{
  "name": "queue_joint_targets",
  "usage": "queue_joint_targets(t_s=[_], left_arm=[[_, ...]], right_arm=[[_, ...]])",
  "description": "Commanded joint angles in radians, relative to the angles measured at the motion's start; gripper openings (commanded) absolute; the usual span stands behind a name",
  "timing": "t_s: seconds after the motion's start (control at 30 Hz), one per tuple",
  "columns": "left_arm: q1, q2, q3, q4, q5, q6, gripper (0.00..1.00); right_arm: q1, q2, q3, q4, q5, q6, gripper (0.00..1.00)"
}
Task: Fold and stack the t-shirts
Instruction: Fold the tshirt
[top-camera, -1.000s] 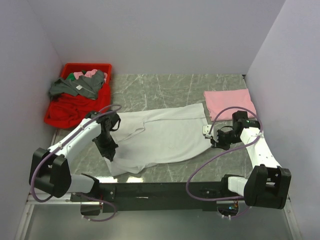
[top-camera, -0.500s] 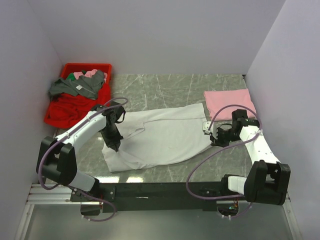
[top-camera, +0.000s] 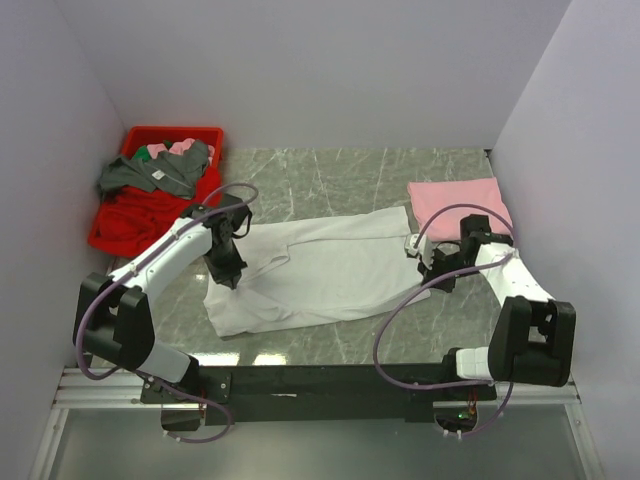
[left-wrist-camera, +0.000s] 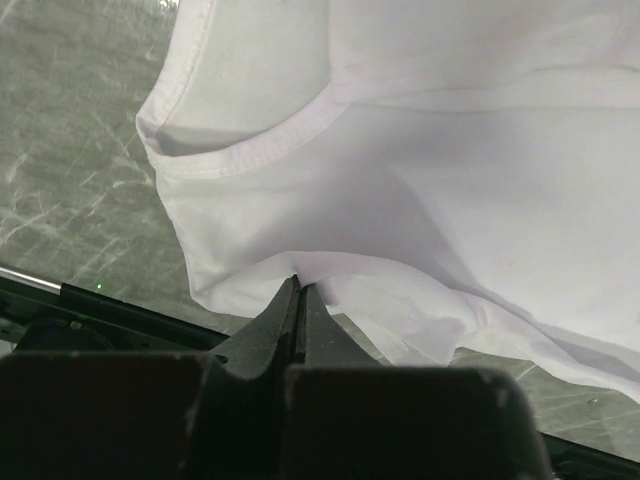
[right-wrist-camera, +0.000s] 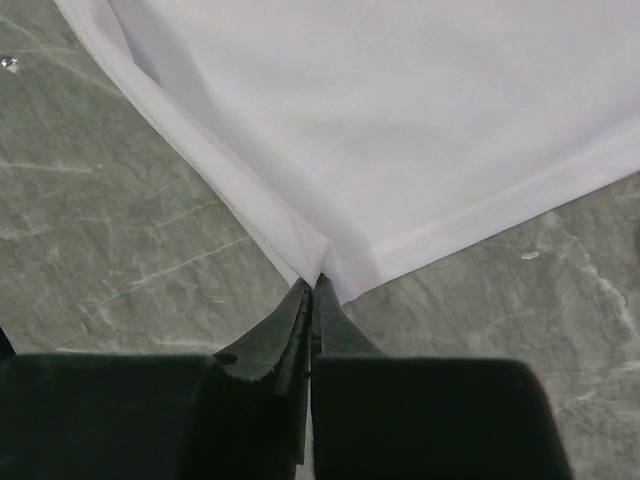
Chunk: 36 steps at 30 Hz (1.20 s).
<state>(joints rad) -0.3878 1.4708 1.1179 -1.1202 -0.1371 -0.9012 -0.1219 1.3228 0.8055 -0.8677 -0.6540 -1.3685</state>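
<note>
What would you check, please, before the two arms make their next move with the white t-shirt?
1. Left gripper shut on the plain white cloth t-shirt: ok, a fold of its edge is pinched at the tips.
2. Right gripper shut on the shirt: ok, it pinches a hem corner.
3. Shirt lying smooth: not ok, it is creased and bunched near the left gripper.
4. Folded pale pink cloth t-shirt apart from the white one: cannot tell, their edges come close in the top view.
5. Red plastic bin of clothes apart from the white shirt: ok.
</note>
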Motion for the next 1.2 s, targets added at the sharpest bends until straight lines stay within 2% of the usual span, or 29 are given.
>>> queue_joint_targets(t_s=[0.0,0.4,1.17], left_arm=[[-0.005,0.009,0.045,0.037,-0.032,0.022,0.00],[-0.005,0.055,0.097,0.086,-0.055,0.062,0.00],[-0.005,0.068,0.134,0.123,-0.110,0.108,0.00]], right_arm=[[0.004,0.021,0.021,0.053,-0.001,0.051,0.00],[0.002,0.099,0.061,0.141,0.016,0.184,0.00],[0.004,0.205,0.130,0.141,0.047,0.253,0.00]])
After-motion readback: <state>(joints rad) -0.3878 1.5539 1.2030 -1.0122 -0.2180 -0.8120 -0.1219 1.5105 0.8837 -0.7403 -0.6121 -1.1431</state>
